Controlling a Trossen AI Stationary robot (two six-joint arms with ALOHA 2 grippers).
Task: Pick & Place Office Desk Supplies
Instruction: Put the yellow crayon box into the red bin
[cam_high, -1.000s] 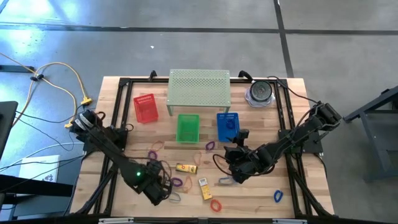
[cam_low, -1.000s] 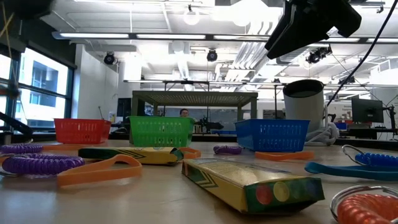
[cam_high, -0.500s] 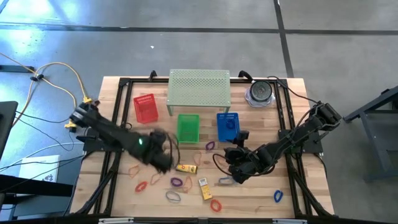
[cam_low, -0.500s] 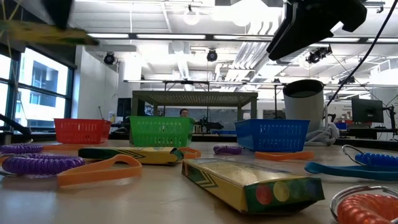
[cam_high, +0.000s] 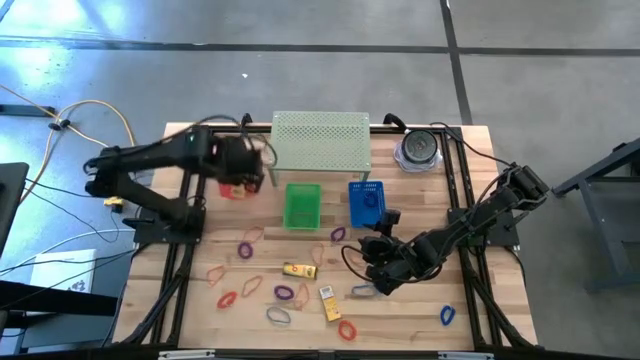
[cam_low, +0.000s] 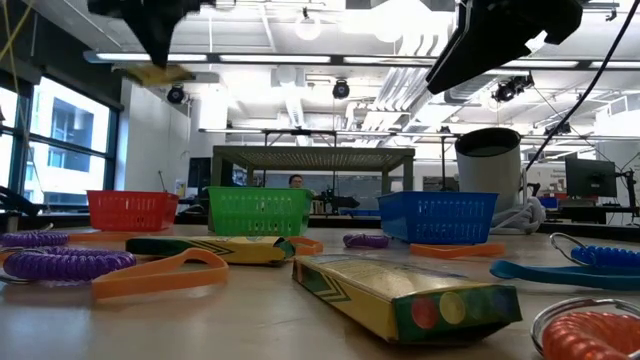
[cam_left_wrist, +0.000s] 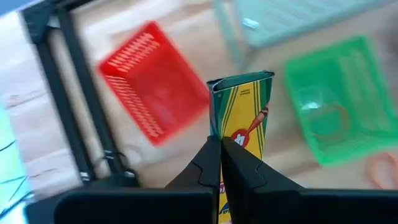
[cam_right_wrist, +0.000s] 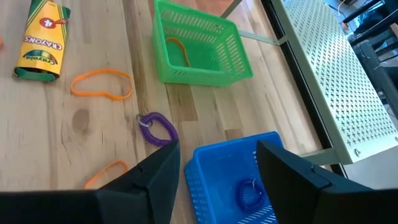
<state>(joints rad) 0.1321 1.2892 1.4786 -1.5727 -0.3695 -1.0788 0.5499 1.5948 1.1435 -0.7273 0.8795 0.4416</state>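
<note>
The left tool is pinching a yellow-and-green cardboard crayon packet over the red mesh basket; the narrow edge grip risks slipping. The right tool is hanging spread.

yellow-green crayon packet pinched roughly level in the left gripper, above the red basket.

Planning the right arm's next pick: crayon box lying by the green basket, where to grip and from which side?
Crayon box lies flat on the wood, long and narrow, nothing touching it. Come from above; close the jaws across its narrow width at mid-length. The orange loop alongside looks far enough to clear.
</note>
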